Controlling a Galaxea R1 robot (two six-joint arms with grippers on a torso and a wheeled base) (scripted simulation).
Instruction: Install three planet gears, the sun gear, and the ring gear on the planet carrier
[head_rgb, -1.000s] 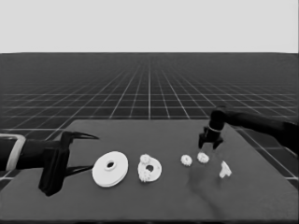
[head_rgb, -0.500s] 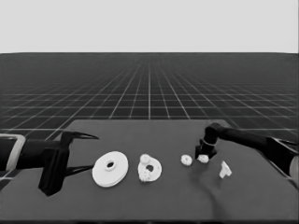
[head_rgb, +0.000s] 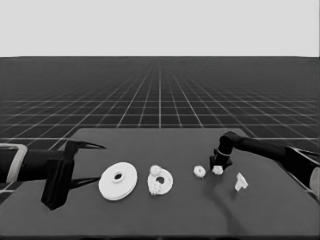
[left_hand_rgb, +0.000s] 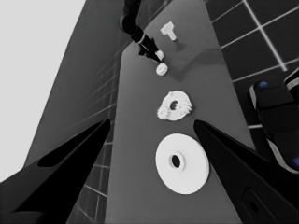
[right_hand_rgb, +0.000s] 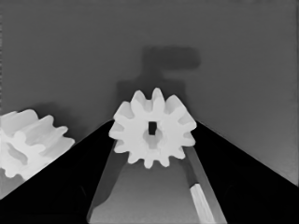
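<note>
The planet carrier, the smaller round part (head_rgb: 166, 181) (left_hand_rgb: 175, 106), lies mid-table with two planet gears (head_rgb: 156, 170) on it. Left of it lies the ring gear, the larger round part (head_rgb: 118, 180) (left_hand_rgb: 182, 163). My right gripper (head_rgb: 219, 164) (right_hand_rgb: 155, 122) is down at the table, open, its fingers either side of a loose gear (head_rgb: 217, 170) (right_hand_rgb: 153, 134) that rests flat. Another loose gear (head_rgb: 199, 171) (right_hand_rgb: 28, 142) lies just left of it. My left gripper (head_rgb: 100, 163) (left_hand_rgb: 152, 122) waits open over the table's left end, holding nothing.
A thin white piece (head_rgb: 241, 181) (left_hand_rgb: 169, 31) lies right of the right gripper, near the table's right side. Dark machinery with blue lights (left_hand_rgb: 275, 121) shows past the table's edge in the left wrist view.
The right gripper has come down and slightly left, from above the gear to table height around it. The left arm and all parts have stayed where they were.
</note>
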